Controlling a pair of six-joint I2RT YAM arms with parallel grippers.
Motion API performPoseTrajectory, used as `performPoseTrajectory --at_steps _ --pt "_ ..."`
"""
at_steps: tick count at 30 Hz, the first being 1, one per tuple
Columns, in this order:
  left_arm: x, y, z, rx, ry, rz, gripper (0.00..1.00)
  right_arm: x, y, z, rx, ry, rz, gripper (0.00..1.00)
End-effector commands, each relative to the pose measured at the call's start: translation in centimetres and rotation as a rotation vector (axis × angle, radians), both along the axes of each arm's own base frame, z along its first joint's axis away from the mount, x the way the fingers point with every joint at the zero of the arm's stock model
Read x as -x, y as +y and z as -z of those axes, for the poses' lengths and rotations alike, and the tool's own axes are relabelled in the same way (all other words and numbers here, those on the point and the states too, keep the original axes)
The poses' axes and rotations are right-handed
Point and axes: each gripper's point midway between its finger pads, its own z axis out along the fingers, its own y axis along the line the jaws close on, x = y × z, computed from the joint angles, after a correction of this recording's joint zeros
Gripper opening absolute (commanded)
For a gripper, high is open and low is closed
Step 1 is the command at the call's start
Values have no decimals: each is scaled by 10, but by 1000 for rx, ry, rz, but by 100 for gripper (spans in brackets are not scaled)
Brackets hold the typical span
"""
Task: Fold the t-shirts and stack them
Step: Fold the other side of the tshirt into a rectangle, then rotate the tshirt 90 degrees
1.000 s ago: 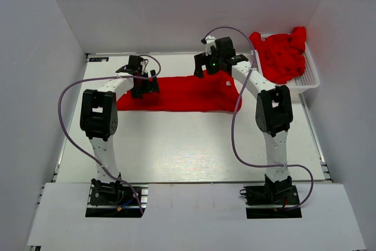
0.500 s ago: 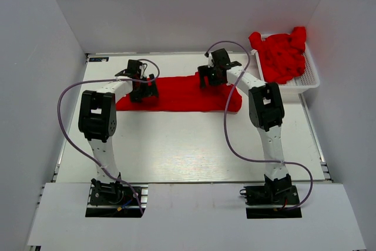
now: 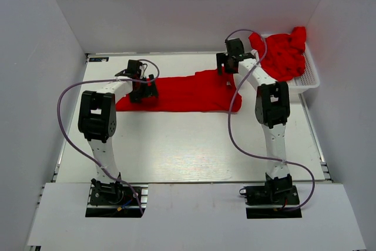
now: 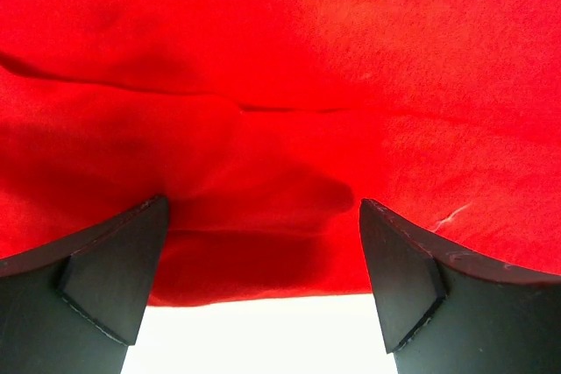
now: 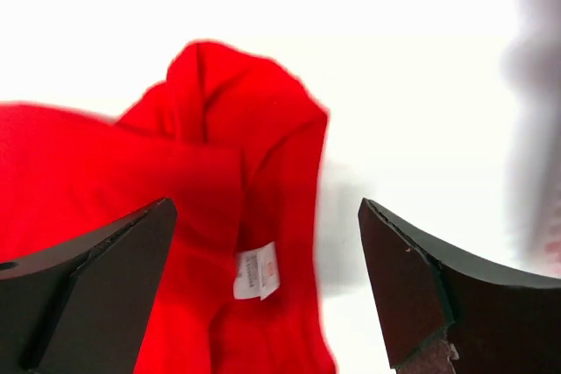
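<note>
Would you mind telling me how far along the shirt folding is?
Done: no folded stack visible. In hand: one t-shirt lies as a long band on the table, left gripper and right gripper open over its ends. Left: finishing it, then the heap in the basket.

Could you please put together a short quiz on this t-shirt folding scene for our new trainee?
1. True or false: the left gripper is shut on the spread t-shirt.
2. Where do the crumpled t-shirts lie? A) in the white basket B) at the table's near edge C) draped over an arm
3. Fill in: the right wrist view shows a small white ____ on the spread t-shirt.
Key: 1 false, its jaws stand open; 2 A; 3 label.
</note>
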Motion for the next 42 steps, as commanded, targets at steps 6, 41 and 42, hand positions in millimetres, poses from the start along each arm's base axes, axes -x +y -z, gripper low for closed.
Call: performPoseTrajectory --at_steps 6,41,42 --pt "-29 3 -75 -40 -124 20 100 13 29 -86 -93 -87 -179 90" --pt "221 -40 27 189 437 3 100 43 127 32 -391 216 -235 90" --pt "238 -51 24 240 468 41 100 44 140 32 -419 216 -274 90"
